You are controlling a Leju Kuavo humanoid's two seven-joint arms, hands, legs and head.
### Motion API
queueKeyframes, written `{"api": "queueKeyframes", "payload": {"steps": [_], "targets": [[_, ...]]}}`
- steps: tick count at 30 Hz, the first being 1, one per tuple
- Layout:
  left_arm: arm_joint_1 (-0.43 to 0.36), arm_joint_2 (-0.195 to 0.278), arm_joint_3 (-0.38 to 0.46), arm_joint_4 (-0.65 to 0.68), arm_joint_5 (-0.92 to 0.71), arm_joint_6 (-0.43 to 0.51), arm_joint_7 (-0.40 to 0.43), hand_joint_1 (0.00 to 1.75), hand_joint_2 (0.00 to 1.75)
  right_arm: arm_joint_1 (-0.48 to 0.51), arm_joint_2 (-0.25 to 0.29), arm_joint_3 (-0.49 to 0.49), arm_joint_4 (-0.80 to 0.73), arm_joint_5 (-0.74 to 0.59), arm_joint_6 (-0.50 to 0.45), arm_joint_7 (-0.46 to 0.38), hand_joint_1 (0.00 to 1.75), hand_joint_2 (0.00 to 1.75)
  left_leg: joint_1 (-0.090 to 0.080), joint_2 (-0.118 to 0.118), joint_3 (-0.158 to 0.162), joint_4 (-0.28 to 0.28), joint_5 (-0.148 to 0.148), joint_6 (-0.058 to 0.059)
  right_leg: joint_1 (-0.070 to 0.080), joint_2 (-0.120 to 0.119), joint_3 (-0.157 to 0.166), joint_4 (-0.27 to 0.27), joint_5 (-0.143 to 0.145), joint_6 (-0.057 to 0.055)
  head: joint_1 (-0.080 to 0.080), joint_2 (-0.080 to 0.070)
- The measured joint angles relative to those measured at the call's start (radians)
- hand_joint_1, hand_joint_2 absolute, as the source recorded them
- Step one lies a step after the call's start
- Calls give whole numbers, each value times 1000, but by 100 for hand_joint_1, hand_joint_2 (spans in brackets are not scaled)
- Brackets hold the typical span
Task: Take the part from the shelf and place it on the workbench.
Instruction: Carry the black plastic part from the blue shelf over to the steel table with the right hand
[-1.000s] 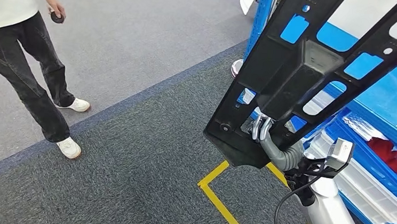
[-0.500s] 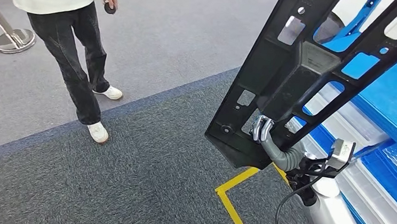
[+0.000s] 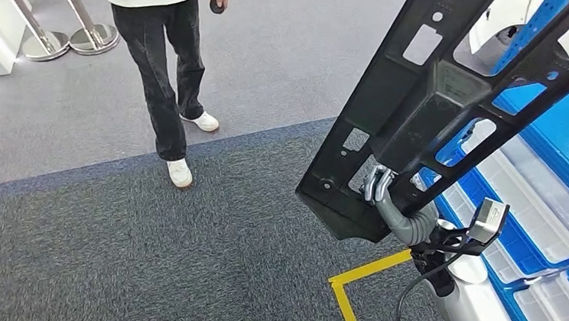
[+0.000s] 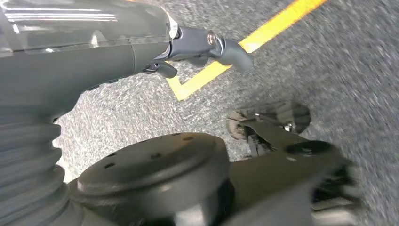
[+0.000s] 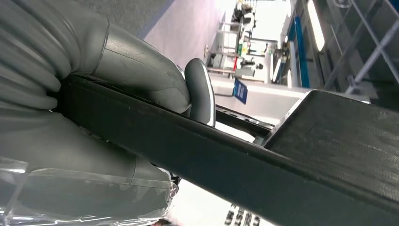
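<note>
Part (image 3: 432, 103) is up in the air on the right, off the shelf (image 3: 566, 152), right hand (image 3: 378, 185) w/ fingers wrapped tight round its lower bar. Left hand (image 4: 207, 44) hangs low, holding nothing. Carry slow, keep it upright, mind the person (image 3: 159, 59) far left, desk not in sight yet

Looks like a factory or warehouse-type workshop: grey carpet floor (image 3: 181, 260) with yellow tape lines (image 3: 356, 289), blue racking with clear bins (image 3: 538, 219) at 3 o'clock, queue stanchions (image 3: 84, 34) at 10 o'clock.
</note>
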Motion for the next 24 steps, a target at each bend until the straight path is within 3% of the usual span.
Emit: {"api": "queueKeyframes", "payload": {"steps": [2,4,5,7,9,11,12,13,14,16,18,20,22,24], "targets": [[1,0,0,0,1,0,-1,0,175,-6,1,0,2,0,0,0,171,175,-8,27,38,-80,18,17,5,-20,3,1,-3,8,0,0],[3,0,0,0,2,1,-2,0,175,-13,3,1,6,1,1,0,171,175,-11,11,35,-87,18,31,9,-39,5,0,-4,18,0,0],[5,-1,0,0,4,2,-2,0,175,-16,5,2,8,2,1,0,171,175,-9,0,36,-90,21,37,7,-38,7,1,-7,25,0,0],[6,-1,0,0,7,4,-3,0,175,-22,8,3,10,2,3,0,171,175,-3,-21,39,-99,28,50,2,6,-7,41,-38,34,0,0],[3,-2,0,0,9,6,-4,0,175,-26,9,4,15,3,8,0,171,175,-1,-43,38,-101,32,57,-2,65,-66,163,-101,38,0,0],[3,-3,1,0,10,6,-4,0,175,-26,9,6,23,3,12,0,171,175,-2,-69,36,-99,33,58,-2,81,-128,282,-137,40,0,0],[4,-3,1,0,11,6,-4,0,175,-26,10,8,27,4,13,0,171,175,-3,-83,35,-97,33,58,-3,83,-138,292,-127,40,0,0],[5,-4,1,0,12,6,-4,0,175,-27,10,9,30,4,13,0,171,175,-2,-97,35,-94,33,57,-4,85,-126,260,-98,39,0,0],[5,-4,1,0,13,6,-4,0,175,-29,10,10,33,4,13,0,171,175,-2,-111,35,-90,32,56,-6,96,-98,195,-57,37,0,0],[4,-6,2,0,17,6,-3,0,175,-34,10,10,37,4,16,0,171,175,-1,-137,28,-81,29,47,-11,149,-42,67,-5,33,0,0],[4,-7,2,0,20,6,-3,0,175,-39,12,12,43,4,20,-2,171,175,3,-160,17,-76,31,34,-11,180,-24,20,1,30,0,0],[4,-7,4,0,23,6,-3,0,175,-49,15,15,50,3,25,-3,171,175,6,-175,9,-78,35,20,-9,156,-23,14,4,21,0,0],[5,-7,6,0,25,6,-2,0,175,-63,20,20,57,0,32,-5,171,175,2,-133,-8,-46,15,11,-12,127,-17,5,7,7,0,0],[3,-7,8,0,29,7,-2,0,175,-77,23,24,65,-3,36,-8,171,175,0,-70,-59,62,-42,4,-10,97,-13,0,7,-3,0,0]]}}
